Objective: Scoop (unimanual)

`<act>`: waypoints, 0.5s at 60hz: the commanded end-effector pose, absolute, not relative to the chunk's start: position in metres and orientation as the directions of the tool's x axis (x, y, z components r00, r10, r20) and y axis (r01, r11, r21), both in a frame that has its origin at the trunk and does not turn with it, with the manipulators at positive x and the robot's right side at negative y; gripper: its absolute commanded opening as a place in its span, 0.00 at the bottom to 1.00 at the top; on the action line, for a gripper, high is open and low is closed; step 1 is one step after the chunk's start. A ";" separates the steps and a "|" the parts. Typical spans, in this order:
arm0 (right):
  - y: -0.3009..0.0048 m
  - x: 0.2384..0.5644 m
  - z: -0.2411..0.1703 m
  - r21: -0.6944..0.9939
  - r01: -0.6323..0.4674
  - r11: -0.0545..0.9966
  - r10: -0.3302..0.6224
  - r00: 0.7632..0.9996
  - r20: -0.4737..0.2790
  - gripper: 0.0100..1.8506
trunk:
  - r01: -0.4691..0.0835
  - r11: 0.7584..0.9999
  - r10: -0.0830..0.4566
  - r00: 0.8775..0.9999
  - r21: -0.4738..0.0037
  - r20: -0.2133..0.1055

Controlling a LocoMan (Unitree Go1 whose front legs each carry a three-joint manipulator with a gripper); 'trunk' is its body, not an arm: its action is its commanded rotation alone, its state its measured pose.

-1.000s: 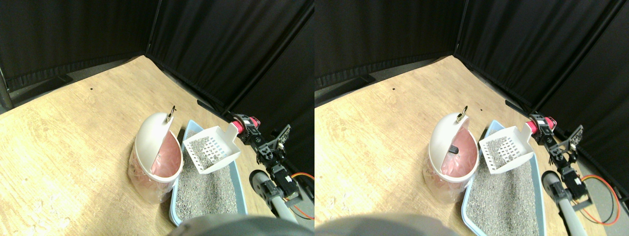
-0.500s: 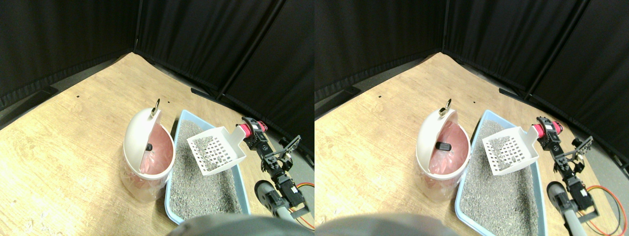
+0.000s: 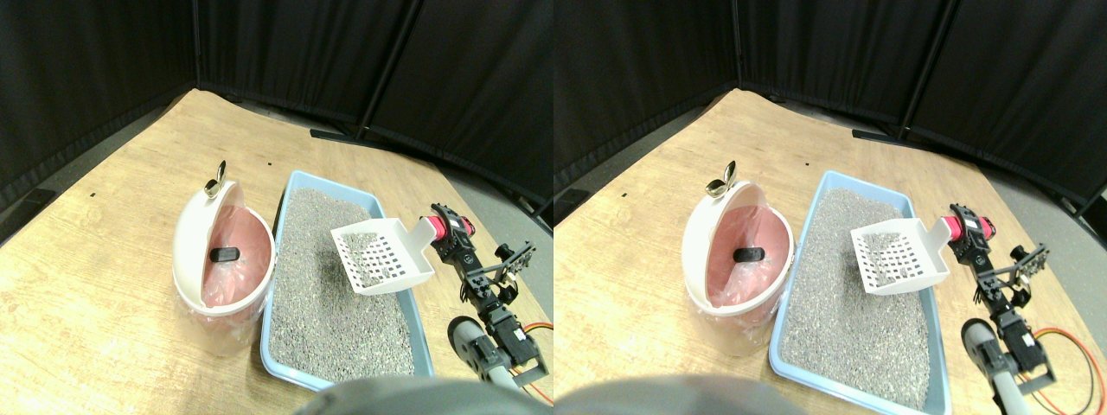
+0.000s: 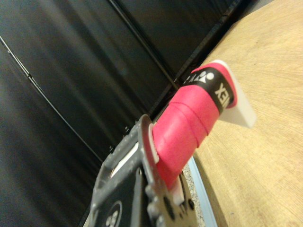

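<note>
**Scoop held over the litter tray, a little litter left in it**

The right claw (image 3: 449, 232) is pinching the pink-wrapped handle (image 3: 439, 228) of a white slotted scoop (image 3: 380, 257); in the wrist view the same handle (image 4: 191, 124) runs alongside the dark jaw frame and looks clamped there. The scoop hangs in the air above the right side of the pale blue litter tray (image 3: 278, 210), its open mouth facing left and tipped slightly down, casting a shadow on the grey litter (image 3: 324, 294) beneath. A few grains still sit on the slotted floor of the scoop.

Just left of the tray, touching or nearly touching its long edge, stands a white bin (image 3: 223, 264) with a pink bag lining it. Its domed lid is swung open, with a small metal ring (image 3: 214, 180) at the top. A small dark lump (image 3: 225, 255) lies inside on the pink lining.

Everything rests on a light wooden floor (image 3: 86, 285), with black curtains (image 3: 346, 52) hanging behind.
</note>
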State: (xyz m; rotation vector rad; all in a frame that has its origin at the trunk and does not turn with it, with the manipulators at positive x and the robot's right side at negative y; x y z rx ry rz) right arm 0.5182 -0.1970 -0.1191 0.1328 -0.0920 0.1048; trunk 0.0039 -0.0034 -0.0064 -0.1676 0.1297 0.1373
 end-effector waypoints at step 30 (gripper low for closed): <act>-0.208 0.507 -0.154 0.257 -0.043 0.966 0.003 0.988 0.156 0.03 | -0.137 0.978 0.120 0.986 -0.156 -0.113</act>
